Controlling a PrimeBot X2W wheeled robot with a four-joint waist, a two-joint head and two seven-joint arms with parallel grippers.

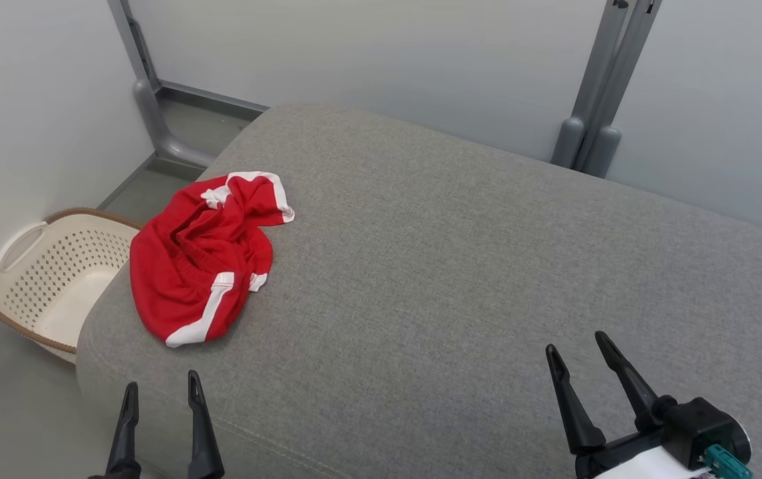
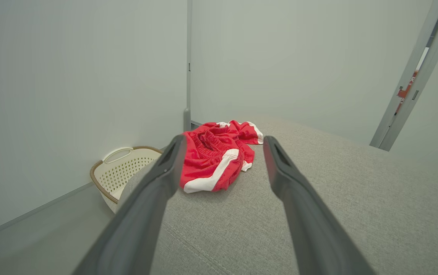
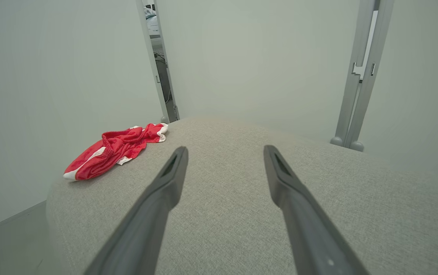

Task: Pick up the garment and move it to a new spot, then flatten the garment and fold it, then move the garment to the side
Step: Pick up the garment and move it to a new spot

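At seven o'clock, my left gripper (image 1: 162, 380) hangs released, empty. At five, my right gripper (image 1: 575, 340) is spread too. The crumpled red garment (image 1: 201, 259) lies at ten o'clock on the grey cushion (image 1: 454, 266), near the basket (image 1: 55, 279).

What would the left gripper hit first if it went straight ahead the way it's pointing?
Probably the crumpled red garment, lying straight ahead of the open left gripper on the grey cushion, though clearance is unclear.
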